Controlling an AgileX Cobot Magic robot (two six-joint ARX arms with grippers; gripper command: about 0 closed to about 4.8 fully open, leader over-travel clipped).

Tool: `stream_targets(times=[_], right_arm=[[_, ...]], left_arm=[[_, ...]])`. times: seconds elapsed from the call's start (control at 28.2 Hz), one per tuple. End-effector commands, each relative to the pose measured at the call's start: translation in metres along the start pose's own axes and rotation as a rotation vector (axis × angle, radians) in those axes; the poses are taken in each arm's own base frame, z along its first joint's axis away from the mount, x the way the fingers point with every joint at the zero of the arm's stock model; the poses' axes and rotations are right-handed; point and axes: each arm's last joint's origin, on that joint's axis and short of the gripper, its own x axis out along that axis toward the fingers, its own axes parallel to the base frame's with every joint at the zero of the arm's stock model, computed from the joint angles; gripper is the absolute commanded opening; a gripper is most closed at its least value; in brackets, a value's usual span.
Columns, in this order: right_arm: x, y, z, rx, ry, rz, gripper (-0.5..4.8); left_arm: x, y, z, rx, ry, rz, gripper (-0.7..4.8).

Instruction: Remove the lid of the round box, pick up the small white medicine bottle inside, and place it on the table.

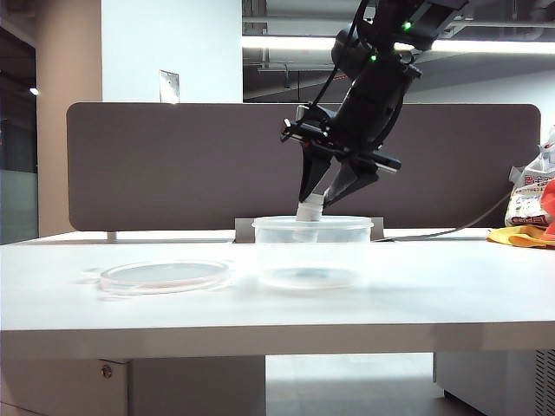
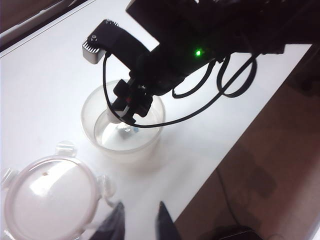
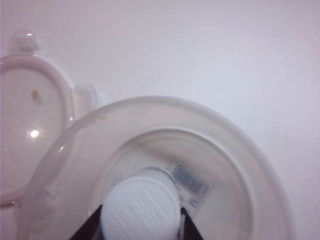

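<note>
The right hand hangs over the box with its two black fingers pinching the bottle, which sits at rim height, its lower part inside the box. The step in hand looks like the lift-out: it should go best as a straight vertical raise until the bottle's base clears the thick rim, then a sideways carry to bare worktop on the right, lowering until the base rests flat before the fingers part. The bottle is smooth white plastic with a ribbed-looking embossed cap, so it could slip or tilt in the pinch. The box is translucent and straight-walled, probably light enough to drag if the bottle catches its wall. The lid, a clear flat disc with a pinkish rim and small tabs, lies on the worktop left of the box. The left hand hovers near the lid, its fingers slightly apart and holding nothing.
</note>
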Motion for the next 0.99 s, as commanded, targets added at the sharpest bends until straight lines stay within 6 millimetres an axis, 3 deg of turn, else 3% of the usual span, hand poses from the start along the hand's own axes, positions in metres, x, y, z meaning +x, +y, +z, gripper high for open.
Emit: stream_targets(times=[0.04, 0.53, 0.99], right_arm=[[-0.015, 0.003, 0.005, -0.044, -0.029, -0.036, 1.47], [-0.067, -0.008, 0.008, -0.055, -0.022, -0.178, 1.47], [-0.087, -0.063, -0.004, 0.077, 0.098, -0.269, 1.48]], left_arm=[[-0.003, 0.000, 0.003, 0.010, -0.028, 0.004, 0.85], [-0.002, 0.000, 0.003, 0.009, -0.026, 0.004, 0.84], [-0.002, 0.000, 0.004, 0.011, -0.033, 0.004, 0.85]])
